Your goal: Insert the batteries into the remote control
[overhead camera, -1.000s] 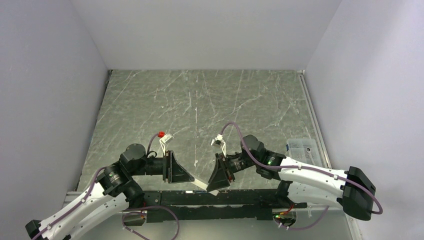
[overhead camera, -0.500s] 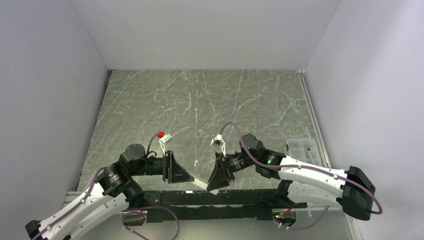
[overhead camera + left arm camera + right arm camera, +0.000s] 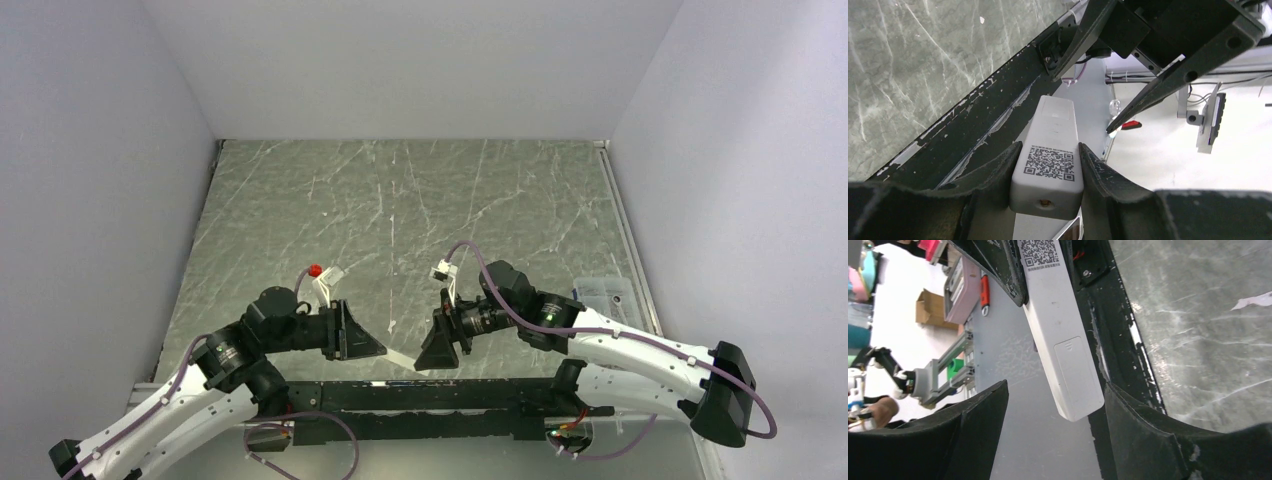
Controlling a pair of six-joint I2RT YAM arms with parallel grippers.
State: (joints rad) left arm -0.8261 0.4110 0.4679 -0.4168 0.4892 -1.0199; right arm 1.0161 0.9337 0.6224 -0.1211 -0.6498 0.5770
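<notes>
The remote control is a slim white bar with a QR label, held off the table above the near edge. My left gripper is shut on its labelled end, one finger against each long side. In the right wrist view the remote control shows its back with the battery lid in place. Its free end sits between the spread fingers of my right gripper, close to the right finger with a wide gap on the left. From above, the remote control spans from the left gripper to the right gripper. The batteries are out of view.
A black rail runs along the table's near edge under both grippers. A clear plastic box lies at the right edge of the marbled table. A small white scrap lies on the table. White walls enclose three sides.
My right gripper has opened and let go of the remote's free end. Both grippers and the remote have shifted slightly toward the far side.
</notes>
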